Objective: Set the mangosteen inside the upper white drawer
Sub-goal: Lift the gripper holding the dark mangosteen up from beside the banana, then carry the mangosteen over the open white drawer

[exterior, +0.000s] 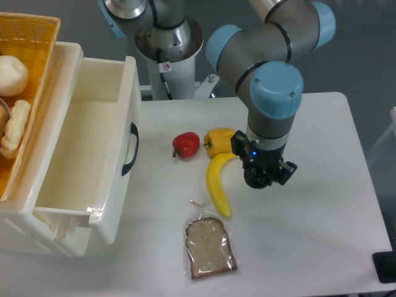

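- Gripper (265,175) points straight down at the counter (309,235), just right of the banana (218,187); seen from above, its black fingers show below the wrist, closed on the mangosteen.
- Mangosteen is the dark round thing held in the gripper.
- Upper white drawer (117,154) stands pulled out at the left, black handle facing the fruit.
- Red fruit (186,145) and yellow pepper (218,141) lie side by side above the banana.
- Bagged bread slice (210,247) lies near the counter's front edge.
- Woven basket (28,37) with pale items sits at far left.
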Motion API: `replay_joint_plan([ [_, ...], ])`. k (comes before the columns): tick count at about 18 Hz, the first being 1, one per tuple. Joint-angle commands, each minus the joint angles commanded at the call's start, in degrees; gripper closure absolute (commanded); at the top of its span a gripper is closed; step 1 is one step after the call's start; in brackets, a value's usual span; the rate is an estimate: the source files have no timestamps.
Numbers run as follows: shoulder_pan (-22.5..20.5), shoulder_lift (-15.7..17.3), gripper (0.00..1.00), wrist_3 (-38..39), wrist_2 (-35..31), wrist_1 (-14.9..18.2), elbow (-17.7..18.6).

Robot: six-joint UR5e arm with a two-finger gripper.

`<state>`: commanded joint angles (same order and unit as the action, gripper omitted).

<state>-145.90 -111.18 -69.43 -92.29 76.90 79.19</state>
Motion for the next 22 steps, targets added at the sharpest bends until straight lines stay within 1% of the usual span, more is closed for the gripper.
replay_joint_plan([
  [4, -0.09, 0.17, 1.0, 0.09, 0.09, 0.0, -0.17],
  [8, 0.44, 1.4, 1.0, 1.4, 1.75, 0.35, 0.09],
  [10, 0.61, 3.77, 1.0, 2.11, 3.51, 1.4, 0.09],
  [12, 1.05, 6.75, 1.0, 4.21, 5.7, 3.33, 0.09],
  [14, 2.19, 9.48, 1.0, 5.79, 7.2, 4.83, 0.09],
  [17, 4.04, 12.73, 1.0, 8.26, 9.13, 6.85, 0.17],
  [20, 6.32, 15.81, 1.0, 10.71, 11.42, 7.29, 1.05],
  [22, 9.21, 17.74, 1.0, 11.51, 12.56, 7.29, 2.02],
])
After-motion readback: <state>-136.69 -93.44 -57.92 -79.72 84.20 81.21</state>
